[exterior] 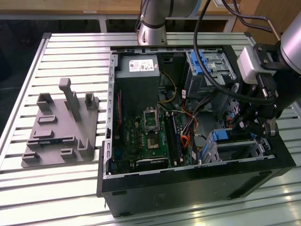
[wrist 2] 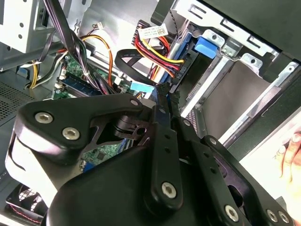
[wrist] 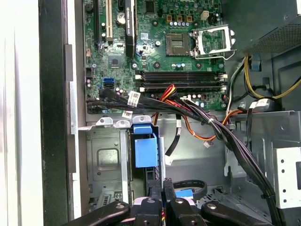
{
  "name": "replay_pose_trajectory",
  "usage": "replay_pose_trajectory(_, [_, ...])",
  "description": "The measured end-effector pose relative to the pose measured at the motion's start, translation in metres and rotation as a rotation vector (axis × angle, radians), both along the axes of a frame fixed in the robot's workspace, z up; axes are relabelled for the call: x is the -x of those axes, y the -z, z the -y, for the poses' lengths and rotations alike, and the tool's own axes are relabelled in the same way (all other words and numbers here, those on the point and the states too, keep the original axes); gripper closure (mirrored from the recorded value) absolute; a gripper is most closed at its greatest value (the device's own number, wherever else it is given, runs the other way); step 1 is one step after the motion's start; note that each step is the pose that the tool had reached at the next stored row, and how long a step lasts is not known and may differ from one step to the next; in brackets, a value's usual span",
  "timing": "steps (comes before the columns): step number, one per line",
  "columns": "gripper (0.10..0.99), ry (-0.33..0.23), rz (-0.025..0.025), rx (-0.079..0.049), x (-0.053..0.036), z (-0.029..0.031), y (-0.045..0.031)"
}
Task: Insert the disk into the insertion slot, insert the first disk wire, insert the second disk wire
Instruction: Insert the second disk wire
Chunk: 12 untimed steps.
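In the exterior view the disk [exterior: 239, 141], silver with a blue carrier end, lies inside the insertion slot [exterior: 210, 151], a perforated grey cage at the case's near right corner. My gripper [exterior: 256, 126] hangs just above its rear end. In the second wrist view the fingers [wrist 2: 162, 110] are pressed together at the black connector of a red, yellow and black disk wire [wrist 2: 162, 60], right beside the carrier's blue tab [wrist 2: 207, 45]. A black wire with a light blue connector [wrist 2: 141, 87] lies loose close by. In the first wrist view the gripper [wrist: 160, 184] sits under the blue tab [wrist: 145, 147].
The open computer case [exterior: 188, 179] holds the motherboard [exterior: 146, 136], a power supply [exterior: 137, 70] and a taller bay with a blue latch [exterior: 202, 61]. Cable bundles [wrist: 225, 136] cross beside the cage. A grey fixture [exterior: 61, 127] lies on the slatted table. A hand [wrist 2: 291, 157] shows outside the case.
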<state>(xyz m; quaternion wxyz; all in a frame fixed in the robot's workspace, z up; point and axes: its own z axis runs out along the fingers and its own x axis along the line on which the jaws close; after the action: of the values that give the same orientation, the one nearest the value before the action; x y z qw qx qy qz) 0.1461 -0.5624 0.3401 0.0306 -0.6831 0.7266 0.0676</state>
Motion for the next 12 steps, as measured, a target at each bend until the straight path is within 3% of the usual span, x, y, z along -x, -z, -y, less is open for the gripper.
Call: replay_pose_trajectory(12, [0.941, 0.000, 0.0004, 0.000, 0.0000, 0.0013, 0.0015])
